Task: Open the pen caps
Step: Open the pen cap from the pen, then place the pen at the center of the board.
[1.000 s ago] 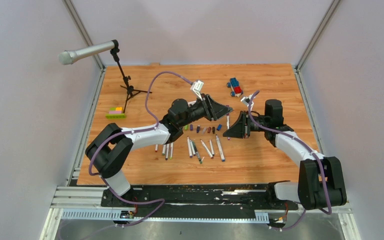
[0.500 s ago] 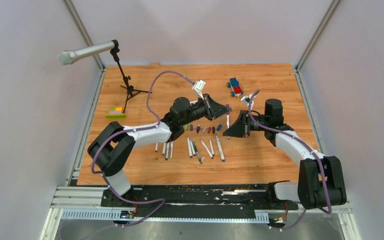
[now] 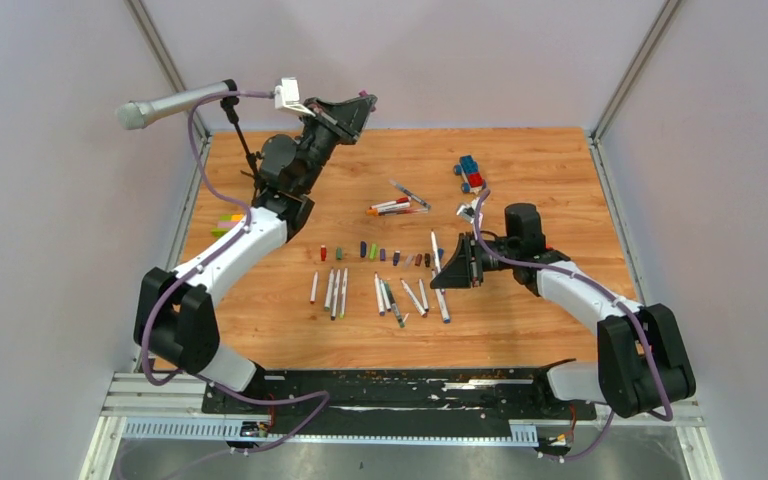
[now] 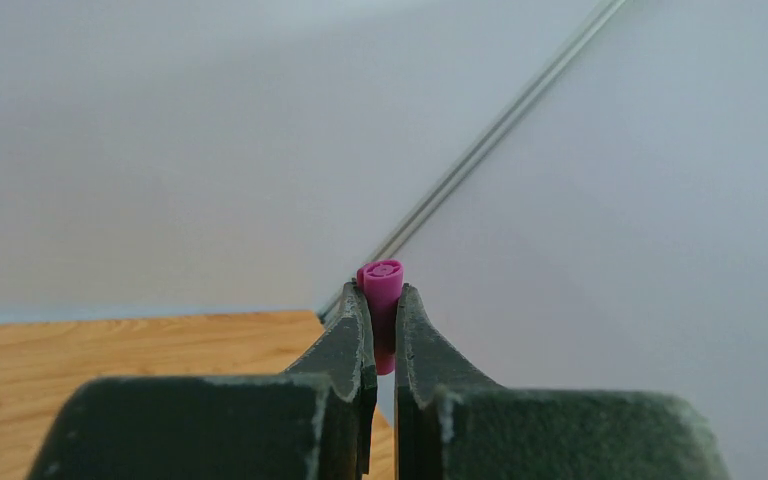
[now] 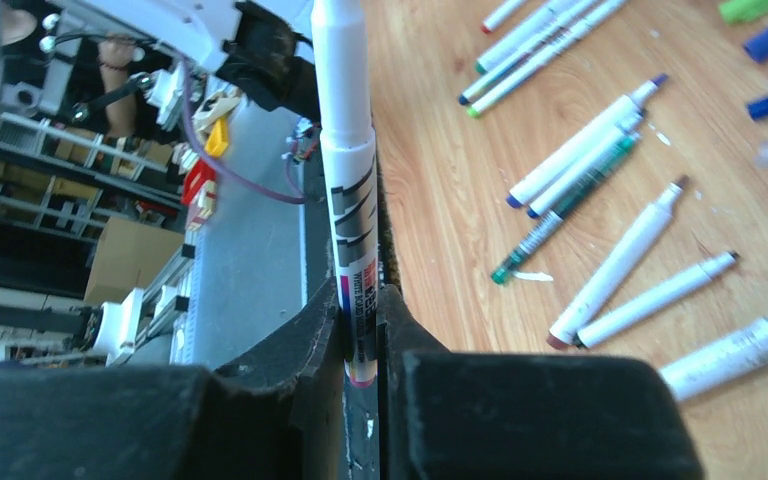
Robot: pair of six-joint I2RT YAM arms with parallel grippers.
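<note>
The left gripper (image 4: 382, 302) is clamped on a magenta cap (image 4: 382, 290), whose round end sticks out just past the fingertips. The left wrist view shows this. From above, the left gripper (image 3: 358, 103) is lifted high over the back edge of the table (image 3: 540, 160), pointing at the back wall, and only a small bit of the cap shows.

The right gripper (image 5: 360, 305) is closed on a white marker pen (image 5: 345, 150), pinching its printed lower barrel. The pen's upper end runs out of the top of that picture. From above, the right gripper (image 3: 442, 272) sits low over the middle of the table with that pen (image 3: 435, 243) pointing away from the arm bases.

Just left of it lies a loose row of caps (image 3: 372, 251), about nine, in red, green, blue, purple and dark colours. Nearer the bases lies a row of uncapped pens (image 3: 380, 293), about ten. The right wrist view shows about ten of these pens (image 5: 610, 270) up close, with some of their bare tips in view.

Farther back lies a small cluster of capped pens (image 3: 390, 207), three or four. A toy car (image 3: 471, 173) stands at the back, right of centre. A microphone (image 3: 175, 103) on its stand rises at the far left, beside the raised arm. That arm partly hides a green-yellow brick bar (image 3: 226, 226).
</note>
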